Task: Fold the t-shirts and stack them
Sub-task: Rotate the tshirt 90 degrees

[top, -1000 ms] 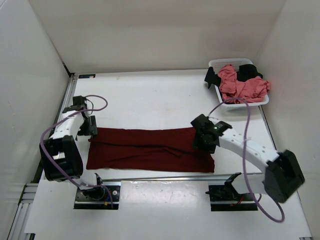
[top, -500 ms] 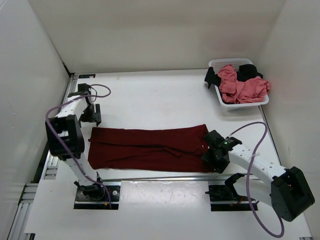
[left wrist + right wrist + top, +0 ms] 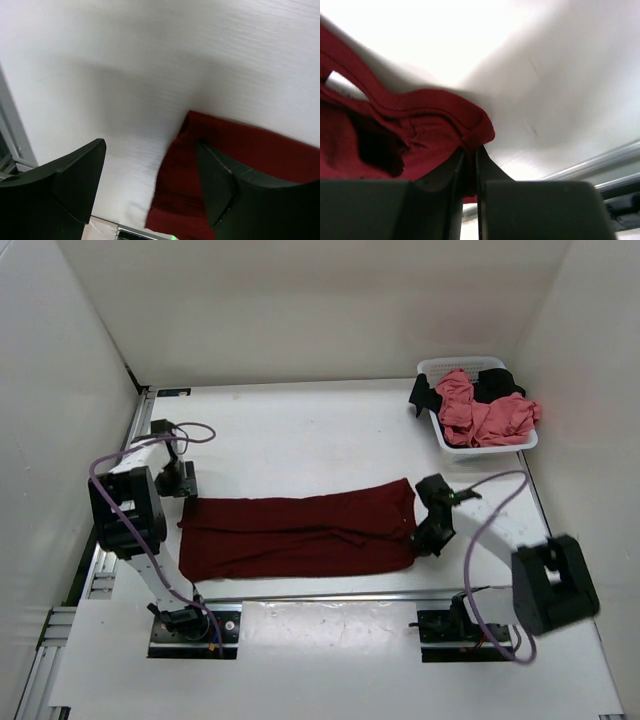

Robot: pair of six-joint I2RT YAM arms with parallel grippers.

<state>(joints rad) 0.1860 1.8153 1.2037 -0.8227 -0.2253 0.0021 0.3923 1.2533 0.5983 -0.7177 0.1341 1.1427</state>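
Note:
A dark maroon t-shirt (image 3: 300, 537) lies on the white table as a long folded band running left to right. My right gripper (image 3: 424, 539) is at its right end, shut on the hem there. The wrist view shows maroon cloth (image 3: 420, 120) pinched between the closed fingers of the right gripper (image 3: 470, 162). My left gripper (image 3: 184, 481) hovers open just beyond the band's far left corner. In its wrist view the left gripper (image 3: 150, 187) has wide-apart fingers, and the shirt corner (image 3: 250, 155) lies under the right one. A salmon pink t-shirt (image 3: 482, 416) and a black t-shirt (image 3: 500, 383) lie heaped in the basket.
The white perforated basket (image 3: 432, 367) stands at the back right corner. A metal rail (image 3: 320, 596) runs along the table's near edge, just in front of the shirt. White walls close in the left, back and right sides.
My right gripper swung down to the shirt's right end and shut on the hem, pulling that end slightly toward the back. The left gripper came down a little by the shirt's left edge and stays open.

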